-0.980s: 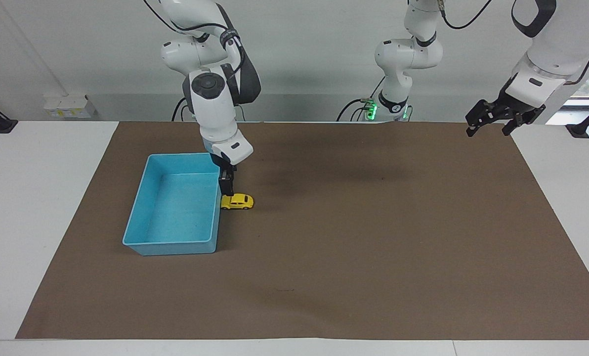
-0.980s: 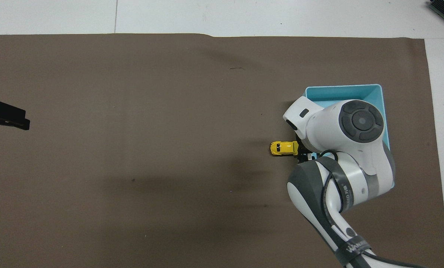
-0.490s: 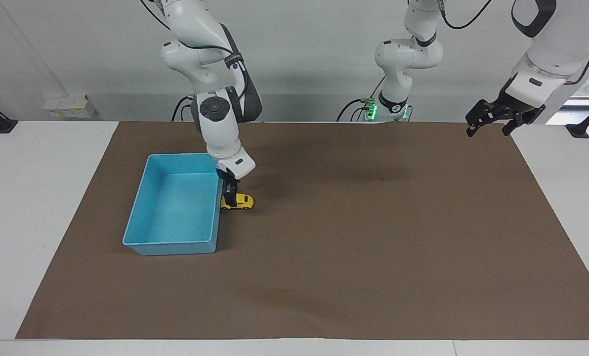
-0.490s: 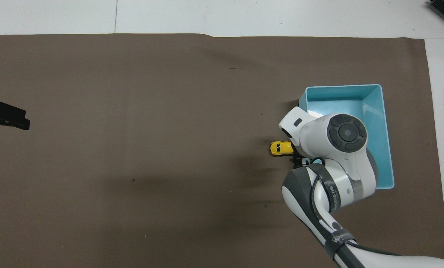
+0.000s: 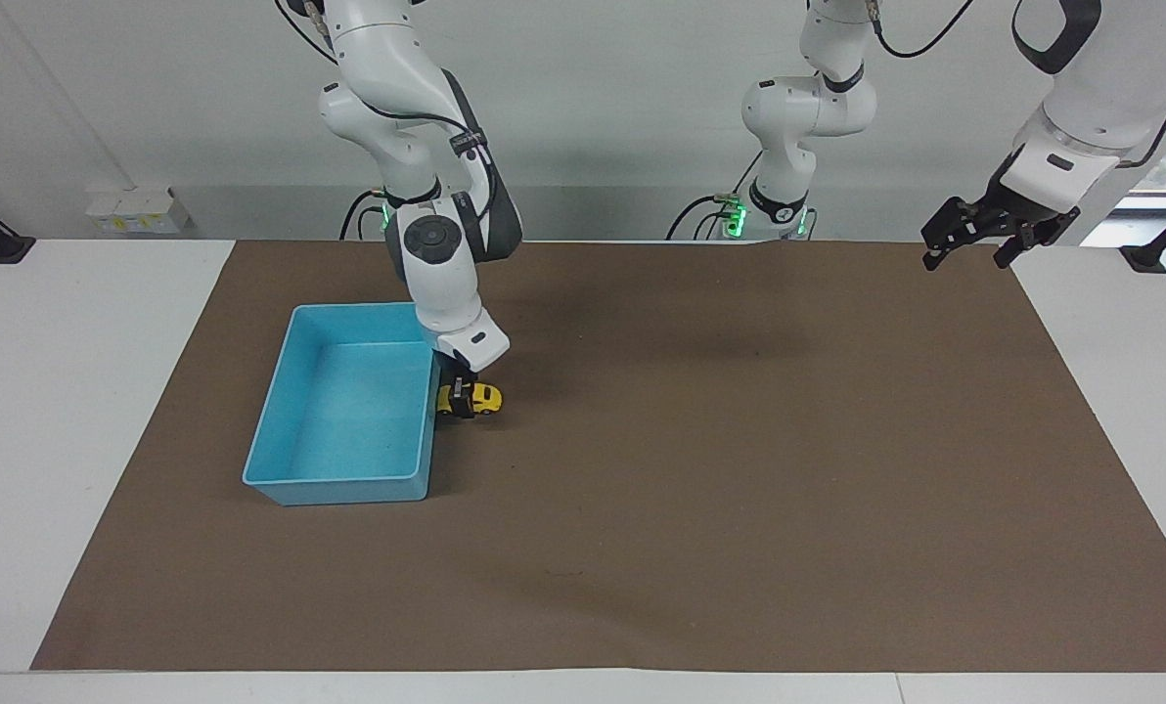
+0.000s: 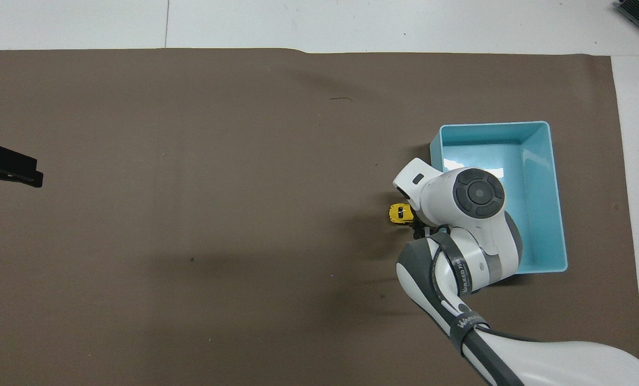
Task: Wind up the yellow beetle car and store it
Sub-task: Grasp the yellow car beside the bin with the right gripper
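One small yellow toy car (image 5: 483,398) sits on the brown mat (image 5: 700,469), just beside the blue bin (image 5: 280,430), left of centre in my facing view. The right gripper (image 5: 462,400) is down at the car's bin-side end, its dark fingers straddling the body. I cannot tell whether they are actually pinching it. In my overhead view the wrist hides part of the car (image 6: 399,213); the rest shows, right of centre. The left gripper (image 5: 969,235) waits high at the upper right of the facing view, jaws spread and holding nothing.
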`<state>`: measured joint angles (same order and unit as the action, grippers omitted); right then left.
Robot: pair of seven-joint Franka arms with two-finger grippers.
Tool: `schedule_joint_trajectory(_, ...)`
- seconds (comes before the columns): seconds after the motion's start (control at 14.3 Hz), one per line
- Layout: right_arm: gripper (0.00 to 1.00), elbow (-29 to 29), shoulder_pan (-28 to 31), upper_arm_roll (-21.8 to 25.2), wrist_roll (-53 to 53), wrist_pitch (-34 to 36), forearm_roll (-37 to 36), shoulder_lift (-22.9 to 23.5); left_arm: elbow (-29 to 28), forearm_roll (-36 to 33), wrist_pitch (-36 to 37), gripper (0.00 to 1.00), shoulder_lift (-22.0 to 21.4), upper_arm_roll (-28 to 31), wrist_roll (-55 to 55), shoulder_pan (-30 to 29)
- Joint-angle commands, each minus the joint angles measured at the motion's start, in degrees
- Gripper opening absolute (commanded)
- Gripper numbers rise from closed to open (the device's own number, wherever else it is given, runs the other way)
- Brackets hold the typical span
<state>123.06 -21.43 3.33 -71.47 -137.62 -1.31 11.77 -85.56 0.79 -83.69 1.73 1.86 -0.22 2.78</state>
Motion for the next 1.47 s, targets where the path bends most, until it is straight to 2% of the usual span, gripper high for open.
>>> schedule_joint_trajectory(0.0,0.11,0.7,0.2,-0.1,-1.2,-0.7,-0.5,-0.3,0.1,-0.1,0.8,1.0,-0.6,-0.5,-0.6,-0.5)
schedule_joint_trajectory(0.07,0.0,0.7,0.2,-0.1,-1.0,-0.7,-0.5,-0.3,0.0,-0.1,0.8,1.0,-0.6,-0.5,-0.6,-0.5)
schedule_joint_trajectory(0.35,0.0,-0.6,-1.1,-0.1,-0.5,-0.4,-0.4,0.3,0.1,-0.1,0.8,1.0,-0.6,-0.5,-0.6,-0.5)
schedule_joint_trajectory(0.77,0.0,-6.6,-4.9,-0.1,7.1,1.9,-0.4,2.0,0.0,-0.1,0.8,1.0,-0.6,-0.5,-0.6,-0.5)
schedule_joint_trajectory(0.98,0.0,-11.4,-4.9,-0.1,7.7,7.6,-0.4,2.0,0.1,-0.1,0.8,1.0,-0.6,-0.5,-0.6,-0.5)
schedule_joint_trajectory(1.26,0.0,-18.5,-4.4,0.0,7.4,18.8,-0.4,1.2,0.0,-0.1,0.8,1.0,-0.6,-0.5,-0.6,-0.5)
schedule_joint_trajectory(1.4,0.0,-19.7,-3.5,0.5,6.5,22.5,-0.4,-0.9,0.1,-0.1,0.8,1.0,-0.6,-0.5,-0.6,-0.5)
